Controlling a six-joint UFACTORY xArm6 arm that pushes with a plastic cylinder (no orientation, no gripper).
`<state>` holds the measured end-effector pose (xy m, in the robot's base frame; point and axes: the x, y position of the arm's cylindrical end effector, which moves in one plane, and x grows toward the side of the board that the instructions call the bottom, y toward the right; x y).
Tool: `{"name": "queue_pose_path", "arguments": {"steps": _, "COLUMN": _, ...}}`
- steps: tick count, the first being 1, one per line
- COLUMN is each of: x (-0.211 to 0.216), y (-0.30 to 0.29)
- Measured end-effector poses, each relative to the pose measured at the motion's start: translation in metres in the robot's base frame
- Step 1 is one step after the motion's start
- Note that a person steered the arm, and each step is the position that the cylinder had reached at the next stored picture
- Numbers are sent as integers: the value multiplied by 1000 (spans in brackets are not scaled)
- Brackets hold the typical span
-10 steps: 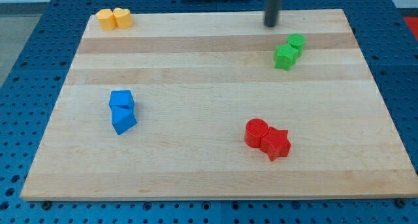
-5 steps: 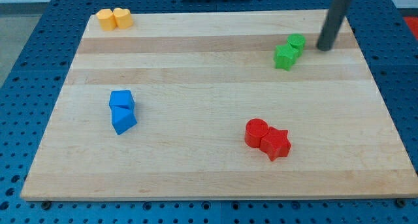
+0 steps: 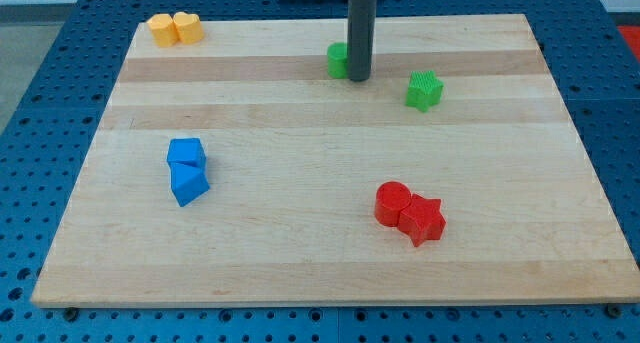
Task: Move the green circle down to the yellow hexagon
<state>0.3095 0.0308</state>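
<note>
On the pale wooden board (image 3: 300, 253), a yellow hexagon block (image 3: 160, 28) touches a yellow heart-shaped block (image 3: 187, 27) at the view's top left corner. Two blue blocks (image 3: 187, 169) sit lower left. My tip (image 3: 358, 79), a bare dark rod with no jaws, presses the green circle block's (image 3: 338, 60) right side. A green star block (image 3: 424, 90) lies right; a red cylinder block (image 3: 393, 203) and red star block (image 3: 422, 220) below.

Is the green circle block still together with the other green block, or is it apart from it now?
Apart. The green circle block sits against my tip, left of it, and bare board separates it from the green star-like block on the right.
</note>
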Motion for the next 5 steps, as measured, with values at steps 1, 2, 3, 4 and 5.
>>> {"name": "queue_pose_path", "arguments": {"steps": 1, "x": -19, "y": 8}}
{"name": "queue_pose_path", "arguments": {"steps": 2, "x": -26, "y": -1}}
{"name": "queue_pose_path", "arguments": {"steps": 3, "x": -29, "y": -24}}
{"name": "queue_pose_path", "arguments": {"steps": 4, "x": -29, "y": -53}}
{"name": "queue_pose_path", "arguments": {"steps": 5, "x": -29, "y": -77}}
